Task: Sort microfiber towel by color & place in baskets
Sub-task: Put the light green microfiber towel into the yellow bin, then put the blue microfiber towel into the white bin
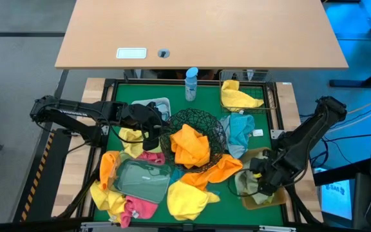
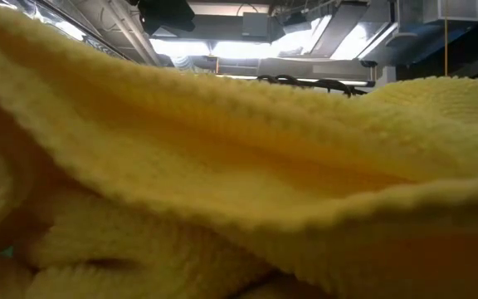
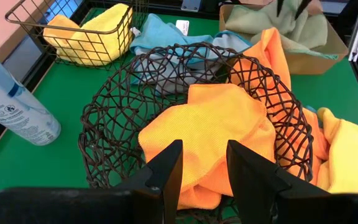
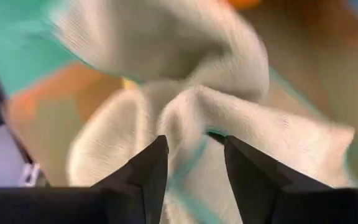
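right wrist view, right gripper [image 4: 191,158] spread over pale towel [image 4: 229,124], seemingly in tan bin [image 1: 261,200]

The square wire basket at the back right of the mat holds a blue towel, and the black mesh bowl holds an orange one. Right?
Not quite. The square wire basket holds a yellow towel, not a blue one; the high view and the left wrist view both show it. The black mesh bowl does hold an orange towel.

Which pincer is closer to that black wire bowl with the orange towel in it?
The left pincer hovers right at the rim of the black wire bowl; the right pincer is off over the tan bin.
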`<action>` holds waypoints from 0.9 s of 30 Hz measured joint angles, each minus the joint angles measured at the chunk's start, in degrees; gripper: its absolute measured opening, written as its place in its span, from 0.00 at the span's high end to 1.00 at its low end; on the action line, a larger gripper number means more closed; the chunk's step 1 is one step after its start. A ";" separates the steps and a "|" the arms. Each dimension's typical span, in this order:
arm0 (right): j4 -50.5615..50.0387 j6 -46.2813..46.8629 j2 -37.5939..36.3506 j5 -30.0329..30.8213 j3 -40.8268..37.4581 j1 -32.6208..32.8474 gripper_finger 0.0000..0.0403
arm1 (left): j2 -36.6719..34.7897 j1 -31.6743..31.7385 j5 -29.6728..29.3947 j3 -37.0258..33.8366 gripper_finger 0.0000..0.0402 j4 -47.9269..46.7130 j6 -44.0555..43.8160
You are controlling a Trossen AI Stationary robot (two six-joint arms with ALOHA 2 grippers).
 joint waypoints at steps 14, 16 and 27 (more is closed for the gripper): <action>14.53 -16.15 2.39 20.39 3.99 -0.50 0.61 | -0.02 0.00 0.00 0.00 0.71 0.00 0.01; 15.91 -17.39 3.70 20.30 3.99 -0.50 0.61 | -0.02 0.00 0.00 0.00 0.71 0.00 0.01; 17.42 -20.27 11.94 14.10 3.95 -1.77 0.61 | -0.02 0.00 0.00 0.00 0.71 -0.01 -0.01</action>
